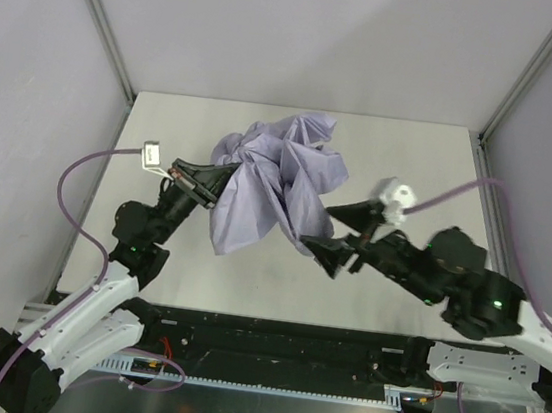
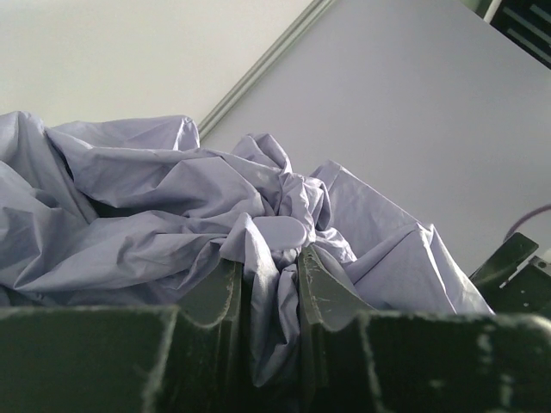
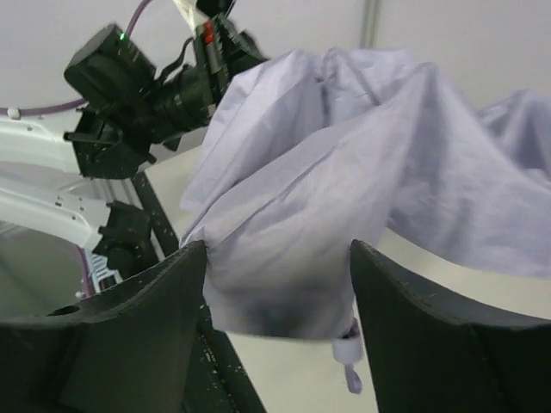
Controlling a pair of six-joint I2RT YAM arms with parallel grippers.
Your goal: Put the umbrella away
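Pinching the crumpled umbrella [image 1: 275,171], the left gripper [image 2: 269,275] is clamped tight; the right gripper [image 3: 277,258] gapes around loose fabric. Bundling and stowing apparently remain.

Plain pale lavender-grey umbrella [image 1: 271,184]

You get bright, diffuse light; the desk [image 1: 402,162] looks washed pale, with a soft shadow under the umbrella [image 1: 269,181]. In your wrist views the near pincer fingers [image 2: 215,292] blur dark, fabric is sharp only in the left one.
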